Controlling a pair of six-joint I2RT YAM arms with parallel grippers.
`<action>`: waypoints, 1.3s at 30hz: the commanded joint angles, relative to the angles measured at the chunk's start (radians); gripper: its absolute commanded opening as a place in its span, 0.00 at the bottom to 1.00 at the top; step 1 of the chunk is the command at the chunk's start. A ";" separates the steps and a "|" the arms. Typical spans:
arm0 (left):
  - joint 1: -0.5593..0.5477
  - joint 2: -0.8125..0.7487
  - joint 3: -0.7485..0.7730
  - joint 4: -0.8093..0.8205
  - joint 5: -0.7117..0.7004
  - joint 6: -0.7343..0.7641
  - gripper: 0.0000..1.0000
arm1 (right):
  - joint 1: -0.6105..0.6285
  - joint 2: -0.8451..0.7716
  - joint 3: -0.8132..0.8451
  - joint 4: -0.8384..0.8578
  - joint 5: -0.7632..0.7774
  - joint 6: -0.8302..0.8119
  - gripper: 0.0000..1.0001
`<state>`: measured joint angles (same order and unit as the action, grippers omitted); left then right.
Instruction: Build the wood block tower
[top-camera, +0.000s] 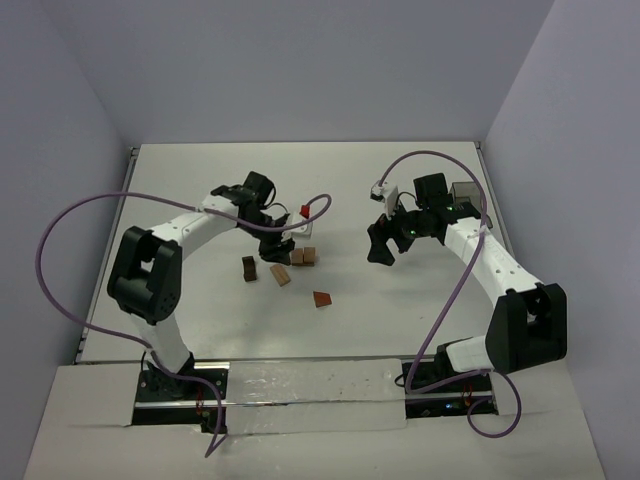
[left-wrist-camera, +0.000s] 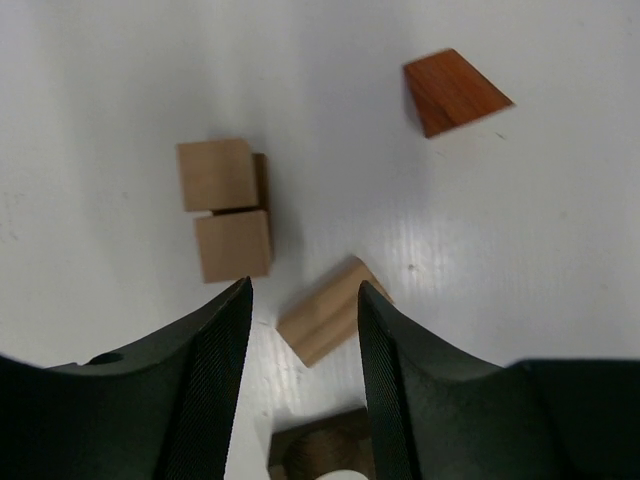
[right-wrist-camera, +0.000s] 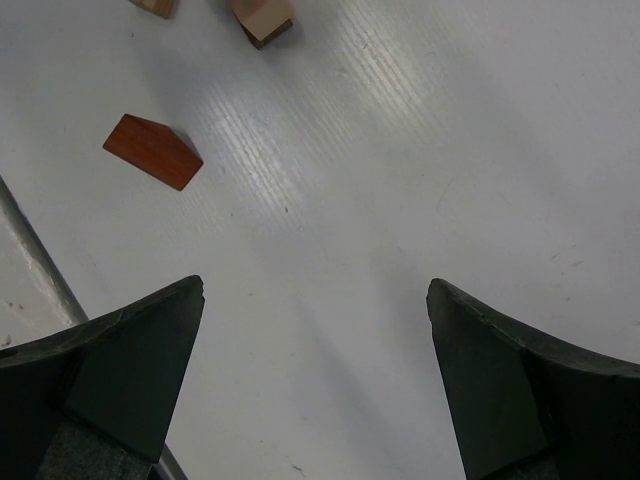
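Observation:
Two light tan blocks (left-wrist-camera: 222, 210) lie side by side on a darker block; in the top view they form the small stack (top-camera: 303, 257). Another tan block (left-wrist-camera: 325, 312) lies flat on the table below my left gripper (left-wrist-camera: 305, 288), whose jaws stand apart and grip nothing. A dark brown block (left-wrist-camera: 320, 440) shows just left of it. The reddish-brown wedge (left-wrist-camera: 455, 90) lies alone nearer the table's front (top-camera: 322, 298). My right gripper (right-wrist-camera: 315, 288) hangs open over bare table, right of the blocks (top-camera: 380, 250), with the wedge (right-wrist-camera: 152, 150) off to its left.
The white table (top-camera: 420, 320) is walled at the back and both sides. Purple cables (top-camera: 60, 230) loop off both arms. A pale strip (top-camera: 300, 385) runs along the near edge between the arm bases.

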<state>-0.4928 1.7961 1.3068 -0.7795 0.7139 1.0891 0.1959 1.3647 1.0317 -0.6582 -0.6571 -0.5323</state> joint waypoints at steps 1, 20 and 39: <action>0.035 -0.100 -0.055 -0.069 0.077 0.229 0.54 | -0.006 0.005 0.010 0.016 -0.024 -0.005 1.00; 0.060 0.085 0.040 -0.271 0.019 0.580 0.57 | -0.006 0.041 0.025 -0.001 -0.007 -0.008 1.00; 0.012 0.164 0.041 -0.205 -0.034 0.565 0.60 | -0.007 0.060 0.019 -0.009 -0.012 -0.011 1.00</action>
<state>-0.4651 1.9440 1.3396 -1.0049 0.6739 1.6272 0.1955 1.4147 1.0317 -0.6666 -0.6559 -0.5327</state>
